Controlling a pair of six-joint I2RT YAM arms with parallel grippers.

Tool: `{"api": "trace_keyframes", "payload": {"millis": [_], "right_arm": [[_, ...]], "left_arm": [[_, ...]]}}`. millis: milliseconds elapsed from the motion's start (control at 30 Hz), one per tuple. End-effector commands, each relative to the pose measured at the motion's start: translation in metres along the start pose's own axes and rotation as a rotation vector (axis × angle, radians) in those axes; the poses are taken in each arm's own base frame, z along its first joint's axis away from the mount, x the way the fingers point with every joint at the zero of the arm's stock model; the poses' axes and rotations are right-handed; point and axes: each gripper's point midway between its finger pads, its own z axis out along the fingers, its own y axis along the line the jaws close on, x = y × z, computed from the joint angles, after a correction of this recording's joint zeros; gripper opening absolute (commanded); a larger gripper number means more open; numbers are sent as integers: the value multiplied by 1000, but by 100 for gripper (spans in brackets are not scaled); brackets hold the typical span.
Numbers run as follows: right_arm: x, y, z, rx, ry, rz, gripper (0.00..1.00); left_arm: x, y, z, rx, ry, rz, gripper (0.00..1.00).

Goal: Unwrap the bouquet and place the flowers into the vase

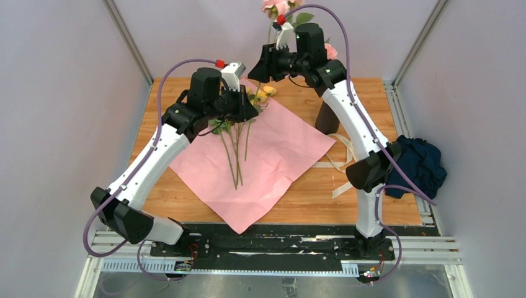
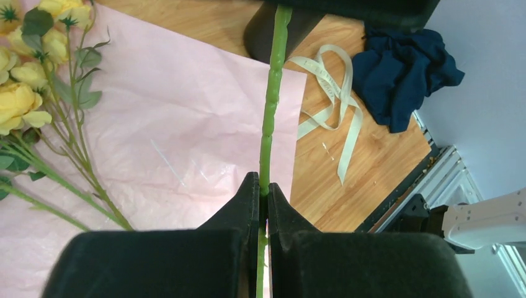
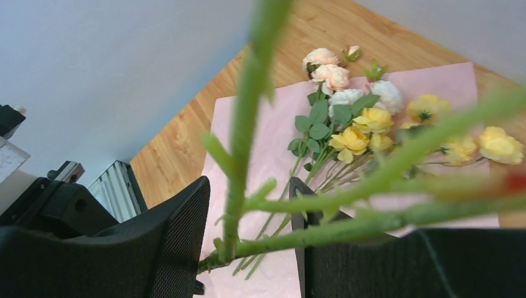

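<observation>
The pale pink wrapping paper (image 1: 279, 155) lies spread flat on the table, with the flowers (image 1: 234, 152) loose on it; their yellow and pink blooms (image 3: 347, 124) point toward the back. The cream ribbon (image 1: 338, 162) lies off the paper to the right. My left gripper (image 2: 263, 183) is shut on a thick green rose stem (image 2: 271, 105) and holds it upright above the paper. The stem's big pink roses (image 1: 276, 6) are at the top of the overhead view. Higher on that stem, my right gripper (image 3: 248, 186) stands open around it, at a fork. The black vase (image 1: 327, 118) stands behind the right arm.
A dark blue cloth (image 1: 422, 164) is bunched at the table's right edge, partly over the metal rail (image 1: 428, 217). Grey walls close in the back and both sides. Bare wooden table (image 1: 372, 99) shows at the back right.
</observation>
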Motion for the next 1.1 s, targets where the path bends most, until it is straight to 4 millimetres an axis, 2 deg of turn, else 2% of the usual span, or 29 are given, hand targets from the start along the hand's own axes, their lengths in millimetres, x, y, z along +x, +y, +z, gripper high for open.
{"api": "trace_keyframes", "payload": {"millis": [0, 133, 300, 433, 500, 600, 667, 767, 833, 933, 1067], "right_arm": [[-29, -7, -35, 42, -75, -27, 53], [-26, -8, -41, 52, -69, -15, 52], [-24, -2, -43, 30, -64, 5, 50], [-23, 2, -47, 15, -62, 10, 44], [-20, 1, -46, 18, -55, 13, 37], [-13, -1, -45, 19, -39, 20, 36], [-9, -3, -42, 17, -31, 27, 38], [-5, -5, -37, 7, -27, 40, 51], [-6, -3, -36, -7, -33, 49, 56], [-10, 0, -35, -19, -43, 51, 59], [-9, -4, -31, -17, -40, 55, 57]], "left_arm": [[2, 5, -8, -35, 0, 22, 0], [-4, 5, -9, -48, -10, 26, 0], [-1, 13, -5, -83, -4, 10, 0], [-4, 15, -4, -97, -20, -1, 0], [-8, 14, -4, -95, -32, 0, 0], [-12, 10, -6, -82, -39, 6, 0], [-11, 9, -7, -80, -40, 8, 0], [-8, 10, -8, -77, -34, 6, 0], [-3, 10, -8, -76, -25, 2, 0], [3, 13, -8, -83, -12, -3, 0], [5, 13, -9, -81, -11, -6, 0]]}}
